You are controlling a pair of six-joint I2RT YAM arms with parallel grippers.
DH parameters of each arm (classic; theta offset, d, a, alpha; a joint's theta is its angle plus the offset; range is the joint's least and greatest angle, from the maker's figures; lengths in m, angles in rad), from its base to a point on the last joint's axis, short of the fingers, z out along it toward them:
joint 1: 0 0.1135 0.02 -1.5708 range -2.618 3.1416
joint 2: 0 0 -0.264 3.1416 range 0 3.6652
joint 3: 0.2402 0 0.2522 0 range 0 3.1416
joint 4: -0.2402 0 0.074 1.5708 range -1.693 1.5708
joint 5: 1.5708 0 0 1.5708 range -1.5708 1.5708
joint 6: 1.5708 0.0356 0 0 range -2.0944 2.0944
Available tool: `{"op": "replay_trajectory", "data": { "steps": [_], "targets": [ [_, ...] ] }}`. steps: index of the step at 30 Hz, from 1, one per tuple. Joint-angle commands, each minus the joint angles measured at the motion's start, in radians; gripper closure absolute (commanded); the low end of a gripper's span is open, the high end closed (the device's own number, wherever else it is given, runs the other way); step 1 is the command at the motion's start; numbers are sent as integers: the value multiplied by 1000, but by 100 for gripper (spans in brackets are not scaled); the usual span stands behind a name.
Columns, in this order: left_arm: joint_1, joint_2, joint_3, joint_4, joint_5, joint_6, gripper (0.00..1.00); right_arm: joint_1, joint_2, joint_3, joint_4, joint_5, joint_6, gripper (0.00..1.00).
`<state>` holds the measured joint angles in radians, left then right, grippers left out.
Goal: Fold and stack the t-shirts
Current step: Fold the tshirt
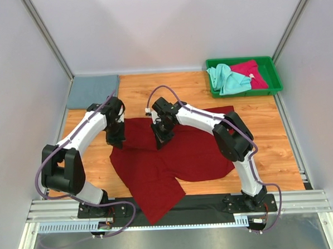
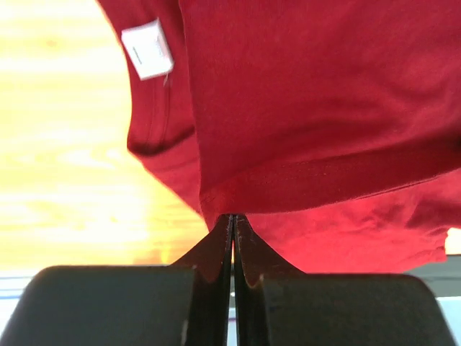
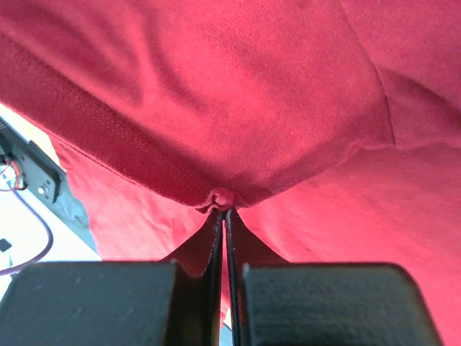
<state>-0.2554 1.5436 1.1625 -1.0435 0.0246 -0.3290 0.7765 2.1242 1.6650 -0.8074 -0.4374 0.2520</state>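
The dark red t-shirt (image 1: 173,155) lies spread on the wooden table, one part hanging over the near edge. My left gripper (image 1: 116,139) is shut on its hem at the left (image 2: 232,209), with the white neck label (image 2: 148,48) in view. My right gripper (image 1: 159,140) is shut on a pinched hem edge (image 3: 222,198) near the shirt's top middle. The slate grey-blue t-shirt (image 1: 94,90) lies folded at the back left corner. The mint green t-shirt (image 1: 226,78) and the pinkish-red t-shirt (image 1: 251,72) lie crumpled in the tray.
A green plastic tray (image 1: 276,79) stands at the back right. White walls with metal posts close in the table on three sides. A black strip and metal rail (image 1: 182,204) run along the near edge by the arm bases.
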Motion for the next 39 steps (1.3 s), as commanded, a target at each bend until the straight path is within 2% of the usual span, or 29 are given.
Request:
{"op": "replay_trajectory", "data": {
  "steps": [1,5,7,10,11,12,13,16,17,18,20,21,23,26,29,35,37,39],
  "targets": [
    [-4,-71,-30,-52,-23,-44,100,9,-75,-19,40,-55,36,100],
    [-11,-99,-78,-70,-6,-74,100,9,-79,-28,10,-111,58,95],
    [-16,-137,-87,-85,-5,-94,86,7,-93,-43,-9,-129,72,87],
    [-16,-264,-69,-90,-20,-143,69,-29,-196,-120,34,-42,101,74],
    [-16,-301,-45,-82,-23,-157,63,-49,-229,-148,57,-5,110,68],
    [-15,-356,-32,-41,-22,-171,53,-99,-256,-166,69,68,119,55],
    [-16,-368,-18,-23,-22,-173,49,-127,-292,-189,77,100,124,52],
    [-13,-297,41,55,-86,-147,51,-258,-313,-200,85,224,151,51],
    [-12,-251,81,84,-94,-137,55,-296,-319,-214,94,270,185,51],
    [-10,-149,104,105,-104,-130,66,-365,-322,-227,106,293,200,52],
    [-5,-45,170,178,-110,-107,73,-431,-325,-255,134,359,222,53],
    [-2,51,193,197,-130,-104,73,-481,-326,-260,146,379,219,53],
    [10,145,273,218,-147,-111,74,-520,-317,-258,169,470,210,53],
    [24,352,382,191,-210,-139,75,-585,-302,-255,212,558,187,53],
    [31,473,456,163,-221,-165,78,-626,-271,-257,250,668,152,55],
    [44,559,485,154,-258,-214,77,-675,-143,-261,336,674,176,59],
    [51,562,473,168,-255,-216,77,-697,-80,-213,315,642,245,61],
    [62,581,477,171,-247,-203,76,-703,-52,-176,272,673,289,62]
  ]
}}
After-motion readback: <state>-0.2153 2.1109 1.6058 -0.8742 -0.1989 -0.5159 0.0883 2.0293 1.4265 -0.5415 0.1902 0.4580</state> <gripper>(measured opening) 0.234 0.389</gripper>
